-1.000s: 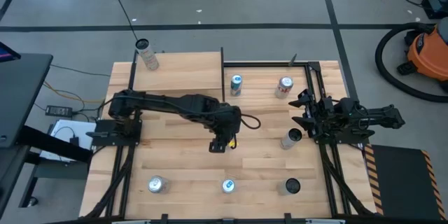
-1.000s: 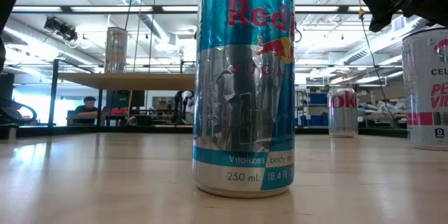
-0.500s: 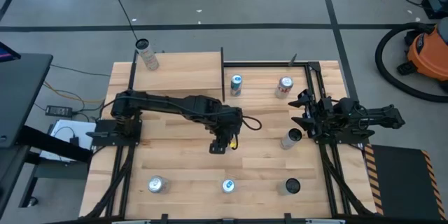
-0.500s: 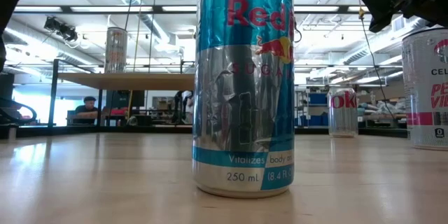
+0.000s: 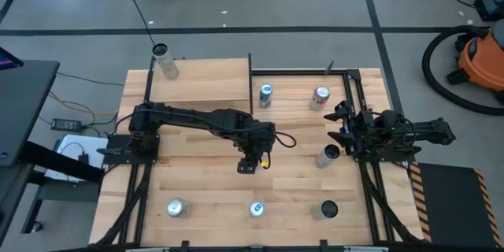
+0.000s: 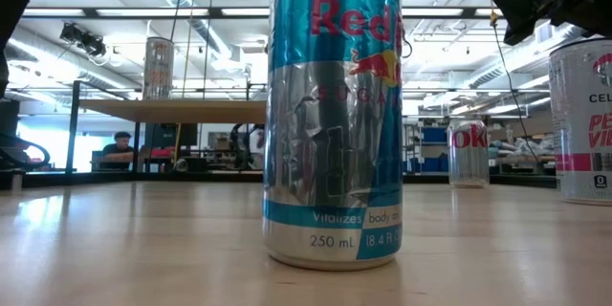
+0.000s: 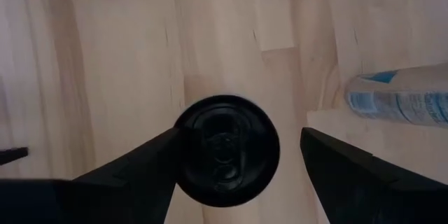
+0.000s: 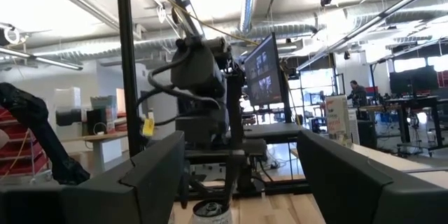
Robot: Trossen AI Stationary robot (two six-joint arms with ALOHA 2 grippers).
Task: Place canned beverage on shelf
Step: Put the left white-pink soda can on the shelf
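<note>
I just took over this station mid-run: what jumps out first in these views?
The left gripper hangs over the middle of the table, jaws open on either side of a dark-topped can seen from above in its wrist view. In the low view a tall blue and silver can fills the foreground. One can already stands on the shelf at the far left; the right gripper waits at the right edge.

My left arm reaches across to mid-bench, wrist bent down, left gripper (image 5: 247, 165) pointing straight down with its jaws spread apart. My right arm sits folded at the right edge, right gripper (image 5: 337, 123) level, jaws parted.
</note>
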